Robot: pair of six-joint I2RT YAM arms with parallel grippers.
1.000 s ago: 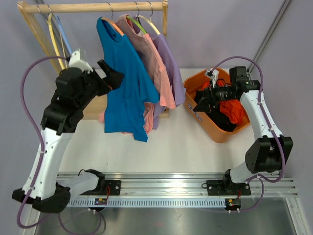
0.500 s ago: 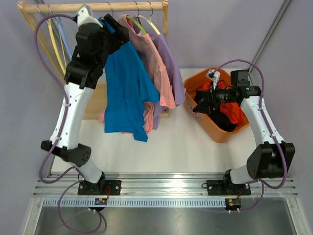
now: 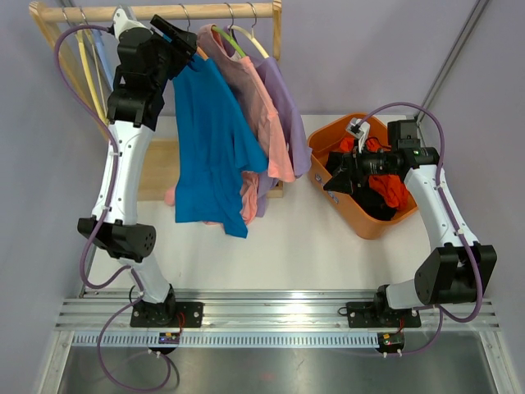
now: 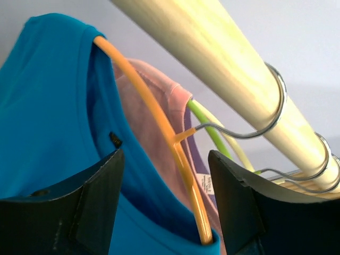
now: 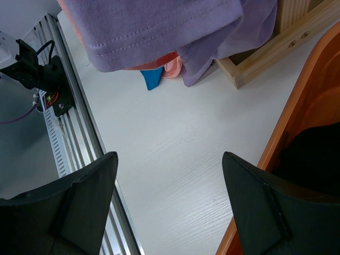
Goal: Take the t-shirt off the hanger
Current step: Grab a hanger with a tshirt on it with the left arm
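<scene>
You have everything left to do: the blue t-shirt [image 3: 209, 148] hangs fully on its orange hanger [image 4: 180, 154] at the counter's [image 3: 312, 238] far edge. Your left gripper [image 4: 163, 175] holds its fingers [image 4: 79, 207] apart, flanking the hanger; the right gripper [image 5: 170, 180], fingers also apart, hovers over the orange bin's left rim.

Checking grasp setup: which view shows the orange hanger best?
Left wrist: the orange hanger fills the frame, from shoulder to hook on the rod. Top external shows only a sliver at the collar of the blue t-shirt; right wrist, none.
</scene>
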